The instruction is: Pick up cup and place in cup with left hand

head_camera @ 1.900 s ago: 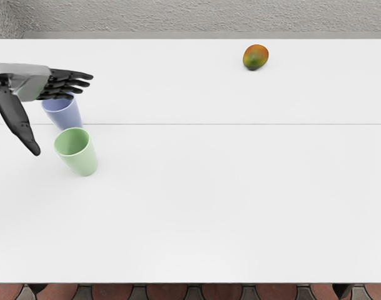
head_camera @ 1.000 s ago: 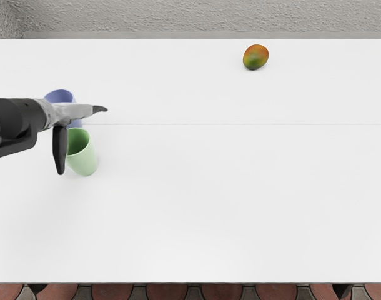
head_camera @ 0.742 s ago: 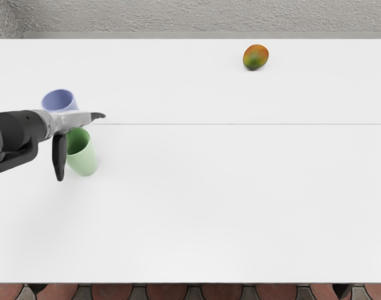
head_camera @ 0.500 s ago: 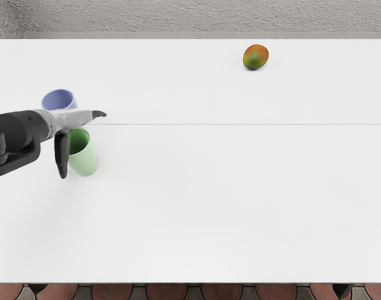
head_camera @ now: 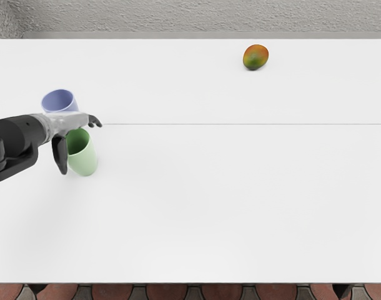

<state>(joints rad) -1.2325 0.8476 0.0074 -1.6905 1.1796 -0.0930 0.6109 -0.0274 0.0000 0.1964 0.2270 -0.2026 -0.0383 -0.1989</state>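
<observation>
The left hand (head_camera: 82, 149) is at the green cup (head_camera: 84, 159), with its thumb along the cup's left side and its palm edge across the far rim. Its fingers are bent a little at the tips and not closed on the cup; most of their length is hidden behind the back of the hand. The green cup stands upright, its mouth partly covered. Just beyond it stands the blue cup (head_camera: 59, 100), whose lower part the hand hides. The right arm does not show.
A red-green mango (head_camera: 256, 57) lies near the far edge of the white table (head_camera: 228, 187). The two cups are close together at the table's left side.
From above the blue cup, the left hand has turned and come nearer to the green cup. Lately its fingertips have bent downward and the thumb has shifted slightly. Both cups stay where they were.
</observation>
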